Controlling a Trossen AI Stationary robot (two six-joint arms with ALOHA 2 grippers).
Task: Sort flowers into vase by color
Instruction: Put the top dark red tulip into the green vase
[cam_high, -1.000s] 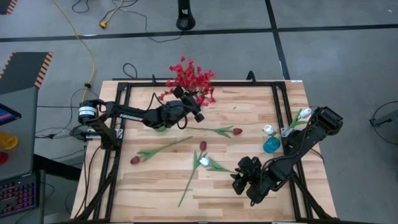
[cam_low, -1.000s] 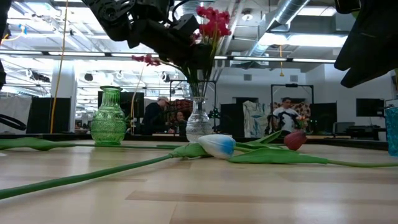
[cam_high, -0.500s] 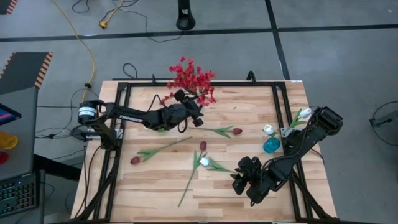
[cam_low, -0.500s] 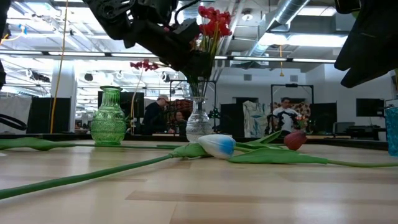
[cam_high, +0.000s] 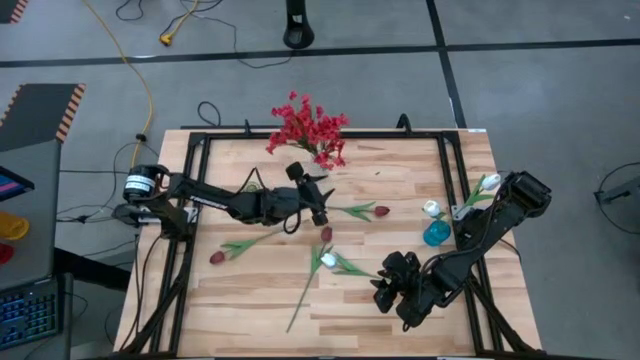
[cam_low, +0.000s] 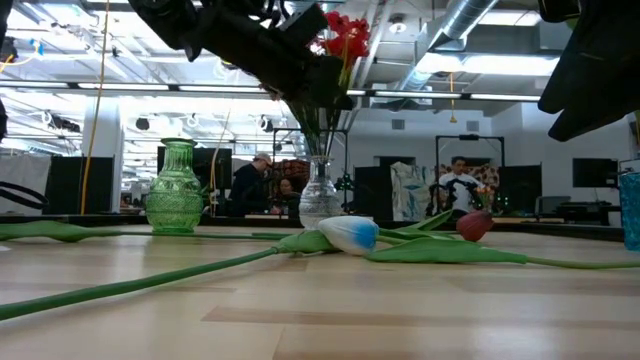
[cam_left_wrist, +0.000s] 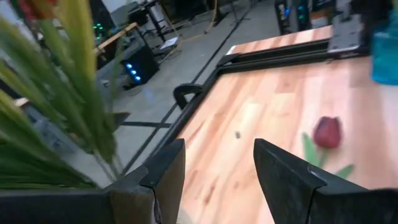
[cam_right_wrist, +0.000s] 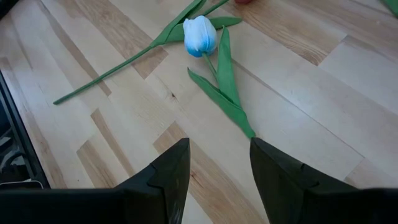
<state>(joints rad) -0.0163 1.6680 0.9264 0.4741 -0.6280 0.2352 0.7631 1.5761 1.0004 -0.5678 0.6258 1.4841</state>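
Red flowers (cam_high: 310, 130) stand in a clear vase (cam_low: 320, 200) at the table's far edge. My left gripper (cam_high: 320, 205) hangs open and empty just on their near side; its wrist view shows their green stems (cam_left_wrist: 62, 93) close by and a maroon tulip (cam_left_wrist: 328, 132) ahead. Three maroon tulips (cam_high: 381, 211) (cam_high: 326, 234) (cam_high: 217, 257) and a white tulip (cam_high: 328, 260) lie flat on the wood. My right gripper (cam_high: 385, 290) hangs open above the table near the white tulip's (cam_right_wrist: 200, 34) leaves.
A blue vase (cam_high: 436, 233) with two white tulips (cam_high: 490, 182) stands by the right arm. A green glass vase (cam_low: 175, 190) stands at the far left, largely under my left arm in the high view. A black frame (cam_high: 450, 170) rims the table.
My left gripper has swung away from the red flowers toward the table's near edge, staying open. A red sprig that stuck out low on the bunch's left has drawn in toward the rest of the bunch.
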